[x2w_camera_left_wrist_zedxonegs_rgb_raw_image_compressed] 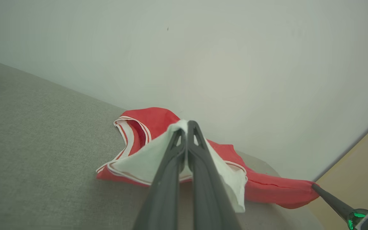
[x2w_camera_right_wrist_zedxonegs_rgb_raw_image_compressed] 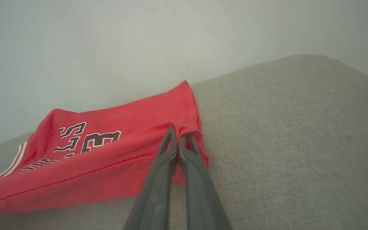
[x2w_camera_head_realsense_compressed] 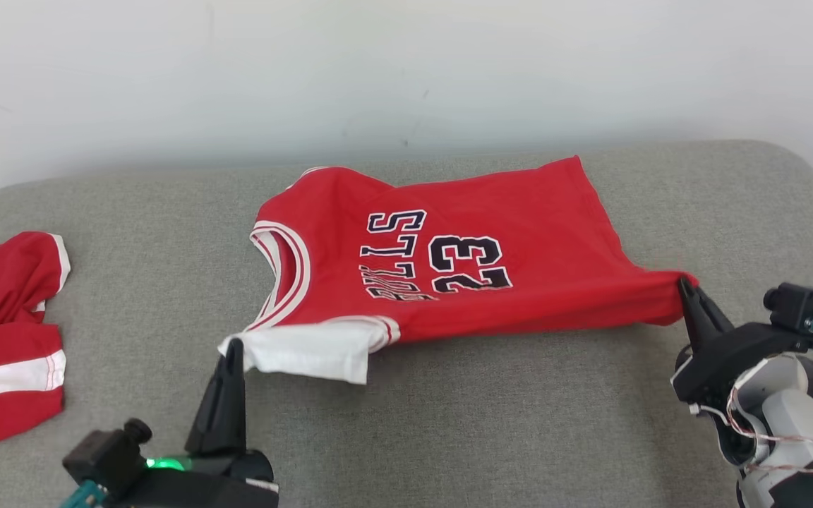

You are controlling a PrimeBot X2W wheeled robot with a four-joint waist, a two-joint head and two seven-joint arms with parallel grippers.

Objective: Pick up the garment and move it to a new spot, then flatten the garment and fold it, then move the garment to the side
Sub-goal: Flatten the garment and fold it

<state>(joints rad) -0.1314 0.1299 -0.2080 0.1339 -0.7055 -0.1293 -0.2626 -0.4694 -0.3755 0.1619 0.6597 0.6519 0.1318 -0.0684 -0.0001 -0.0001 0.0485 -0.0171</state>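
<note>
Fabric in red with white stripes, a second piece of clothing (x2w_camera_head_realsense_compressed: pixel 4 339), lies crumpled at the far left of the grey cushion (x2w_camera_head_realsense_compressed: pixel 519 423), well apart from everything else. Next, the left gripper (x2w_camera_head_realsense_compressed: pixel 234 347) has its fingers pinched tight on the white inner layer at the near shoulder corner of the jersey (x2w_camera_head_realsense_compressed: pixel 463 240), holding that corner a little above the cushion. The red jersey, printed with BULLS and 23, spreads across the middle of the cushion, with its neck opening to the left and its hem to the right. Its near edge is pulled taut between the two arms. At the right, the right gripper (x2w_camera_head_realsense_compressed: pixel 686 283) is clamped on the near hem corner. A pale wall (x2w_camera_head_realsense_compressed: pixel 406 70) rises behind.
</note>
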